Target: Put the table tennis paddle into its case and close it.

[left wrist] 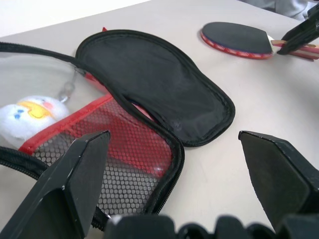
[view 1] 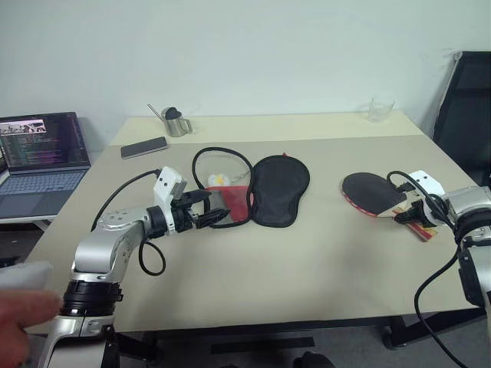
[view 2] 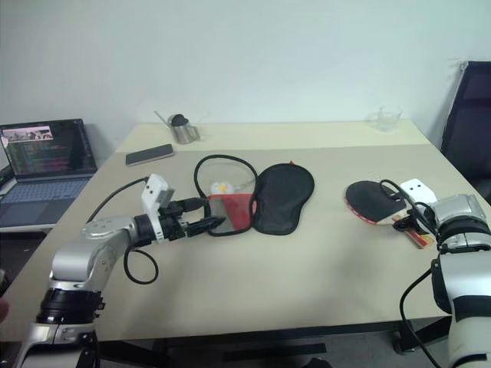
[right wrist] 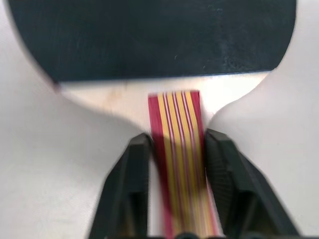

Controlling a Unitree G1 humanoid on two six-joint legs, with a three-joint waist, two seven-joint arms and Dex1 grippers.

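We see the table tennis paddle (view 1: 374,193) lying flat on the tabletop (view 1: 307,261) near its right edge, black face up, its striped handle (right wrist: 180,164) pointing toward the right front corner. Our right hand (view 1: 412,217) is down on that handle: in the right wrist view the two black fingers (right wrist: 127,194) sit pressed against either side of it, so the hand is grasping the paddle's handle, with the paddle resting on the tabletop.

The case (view 1: 261,190) lies open in the middle of the tabletop, well apart from the paddle. Its black flap (left wrist: 154,84) is spread flat toward the paddle's side; the other half shows a red band and mesh panel (left wrist: 124,164), with a small white toy (left wrist: 30,112) behind a clear panel.

Our left hand (view 1: 209,214) hovers just at the case's mesh end, fingers spread wide and gripping nothing.

Along the far edge stand a dark phone (view 1: 143,147), a metal cup (view 1: 176,122) and a clear glass (view 1: 380,110).
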